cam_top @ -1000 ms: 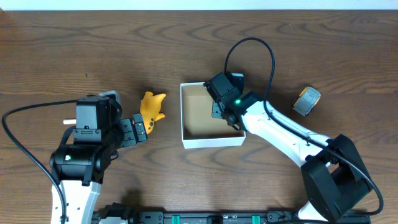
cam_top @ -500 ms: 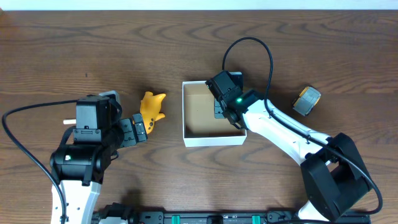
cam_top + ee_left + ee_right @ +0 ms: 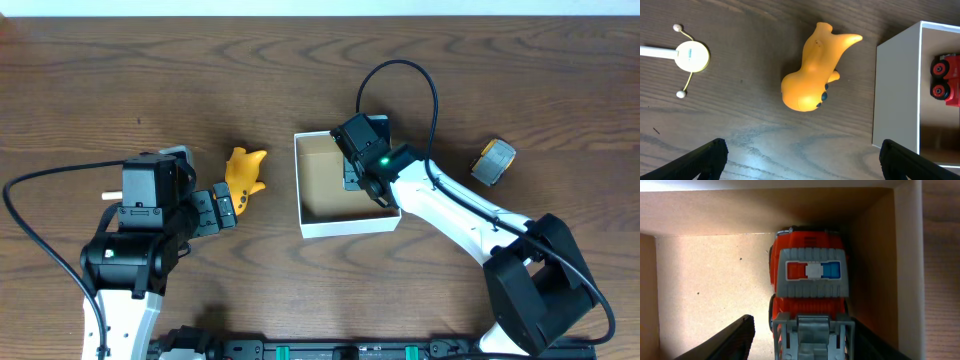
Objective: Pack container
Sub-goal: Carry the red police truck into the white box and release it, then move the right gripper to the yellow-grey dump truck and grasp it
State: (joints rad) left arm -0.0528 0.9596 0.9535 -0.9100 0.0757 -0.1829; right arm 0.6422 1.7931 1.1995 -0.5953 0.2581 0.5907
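Observation:
The container, a square white-walled box with a brown cardboard inside, stands at the table's middle. My right gripper reaches into its right side. In the right wrist view the gripper is open, and a red toy fire truck lies between its fingers in the container's far right corner. The left finger stands apart from the truck. A yellow duck toy lies left of the container. My left gripper is open and empty just below the duck; its fingers show at the view's bottom corners.
A grey and yellow toy lies on the table at the right. A white stick with a round disc lies left of the duck. The container's wall and the red truck show at the right of the left wrist view.
The container has slid a little to the right with my right gripper inside it. The left arm and the duck have not moved.

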